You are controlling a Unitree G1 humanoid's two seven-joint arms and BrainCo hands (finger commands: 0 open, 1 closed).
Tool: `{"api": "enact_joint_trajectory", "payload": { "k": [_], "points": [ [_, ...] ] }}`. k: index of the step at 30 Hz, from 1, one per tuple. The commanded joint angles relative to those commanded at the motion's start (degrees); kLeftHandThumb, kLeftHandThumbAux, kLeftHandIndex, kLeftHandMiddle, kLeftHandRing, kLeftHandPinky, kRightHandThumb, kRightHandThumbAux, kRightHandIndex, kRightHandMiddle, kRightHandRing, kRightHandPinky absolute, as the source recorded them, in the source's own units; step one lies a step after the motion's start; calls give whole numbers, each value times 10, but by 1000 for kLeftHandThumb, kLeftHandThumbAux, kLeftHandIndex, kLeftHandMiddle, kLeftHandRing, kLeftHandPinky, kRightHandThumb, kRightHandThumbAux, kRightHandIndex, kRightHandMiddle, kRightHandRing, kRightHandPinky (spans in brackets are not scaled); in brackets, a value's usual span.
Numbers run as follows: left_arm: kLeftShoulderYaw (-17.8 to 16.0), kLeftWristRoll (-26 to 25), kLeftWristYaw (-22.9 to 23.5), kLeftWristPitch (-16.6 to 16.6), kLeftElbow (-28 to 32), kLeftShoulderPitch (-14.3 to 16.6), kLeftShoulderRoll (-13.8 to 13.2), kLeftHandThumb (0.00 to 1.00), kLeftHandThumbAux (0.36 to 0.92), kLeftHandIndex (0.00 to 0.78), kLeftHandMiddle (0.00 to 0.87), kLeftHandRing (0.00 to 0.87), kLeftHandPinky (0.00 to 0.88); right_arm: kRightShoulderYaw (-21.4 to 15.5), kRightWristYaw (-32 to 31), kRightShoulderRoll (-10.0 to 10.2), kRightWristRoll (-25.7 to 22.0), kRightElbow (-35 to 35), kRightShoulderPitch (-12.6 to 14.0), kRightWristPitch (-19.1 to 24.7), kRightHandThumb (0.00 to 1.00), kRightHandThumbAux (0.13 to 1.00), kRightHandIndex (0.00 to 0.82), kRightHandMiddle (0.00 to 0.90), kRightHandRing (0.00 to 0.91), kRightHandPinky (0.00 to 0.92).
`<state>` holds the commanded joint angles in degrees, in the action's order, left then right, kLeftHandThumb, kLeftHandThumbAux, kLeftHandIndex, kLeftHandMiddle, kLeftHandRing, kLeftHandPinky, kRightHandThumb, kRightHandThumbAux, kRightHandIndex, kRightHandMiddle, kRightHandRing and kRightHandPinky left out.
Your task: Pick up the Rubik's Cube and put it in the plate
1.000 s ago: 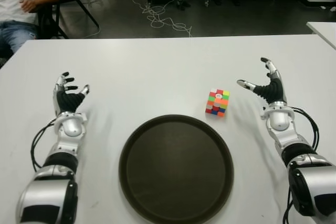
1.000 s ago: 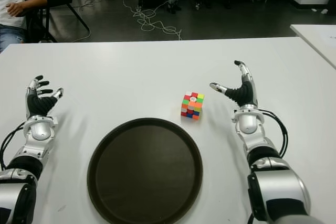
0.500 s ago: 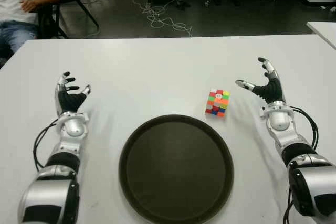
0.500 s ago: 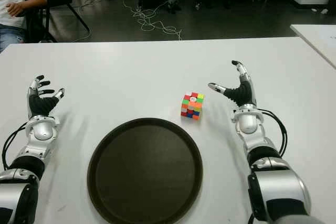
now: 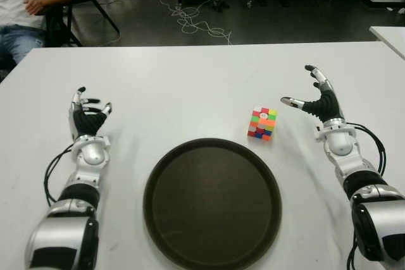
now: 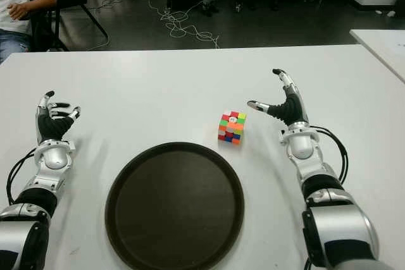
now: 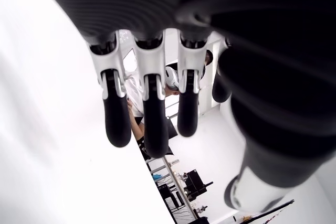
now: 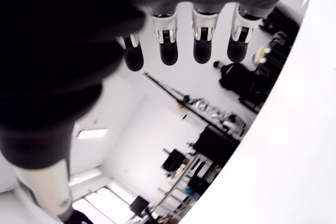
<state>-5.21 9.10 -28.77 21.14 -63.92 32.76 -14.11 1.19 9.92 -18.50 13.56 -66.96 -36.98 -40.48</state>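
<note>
Right hand (image 5: 318, 101): fingers spread wide, empty, just right of the cube, not touching.
Left hand (image 5: 87, 120): loosely spread, empty, at bench (image 5: 177, 80) left side.
Rubik's Cube (image 5: 262, 123): on bench, just beyond plate (image 5: 212, 202) rim.

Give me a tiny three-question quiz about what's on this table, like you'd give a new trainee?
1. True or false: the Rubik's Cube lies on the round dark plate.
2. Which hand shows nearer the cube: (a) left hand or (b) right hand?
3. Fill in: both hands have their fingers ____ and hold nothing.

Key
1. False; it sits on the white table, just beyond the plate's far right rim.
2. b; it shows just right of the cube.
3. Open.
</note>
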Motion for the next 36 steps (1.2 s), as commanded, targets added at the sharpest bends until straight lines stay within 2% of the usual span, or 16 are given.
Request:
{"api": "enact_joint_trajectory", "payload": {
  "k": [3,9,10,11,13,15,17,21,25,36],
  "points": [
    [-2,-2,2,1,-1,1,0,121,765,141,522,611,629,3,-9,5,-1,23,-1,-1,0,754,66,39,9,18],
    [-3,0,5,1,1,1,-1,104,775,133,530,645,655,7,-43,8,-7,56,0,-4,0,756,62,46,17,16],
    [-3,0,5,0,1,1,-1,98,768,131,478,583,582,8,-48,8,-8,59,1,-5,0,752,64,49,20,18],
    [-2,1,4,0,2,1,-1,96,766,131,460,561,556,9,-55,7,-10,63,2,-9,0,751,64,50,20,18],
    [0,4,2,2,2,0,-2,86,759,134,331,403,426,10,-71,8,-15,73,4,-16,0,741,63,52,25,26],
    [0,6,1,5,2,-1,-3,90,764,135,270,329,383,10,-82,8,-17,80,3,-18,0,736,57,45,19,26],
    [0,6,0,6,2,-1,-2,96,773,133,249,305,373,10,-87,8,-16,84,1,-16,0,738,52,37,12,22],
    [-2,5,0,6,2,0,-2,101,781,130,232,284,359,11,-90,11,-12,91,-3,-6,0,738,46,29,3,17],
    [-1,6,-1,1,2,1,-2,107,776,125,223,266,339,21,-80,14,4,92,-12,13,0,703,32,15,0,11],
    [-1,5,0,-8,4,1,-1,111,767,116,198,227,288,55,-58,2,59,100,-24,62,0,646,11,0,0,13]
  ]
}}
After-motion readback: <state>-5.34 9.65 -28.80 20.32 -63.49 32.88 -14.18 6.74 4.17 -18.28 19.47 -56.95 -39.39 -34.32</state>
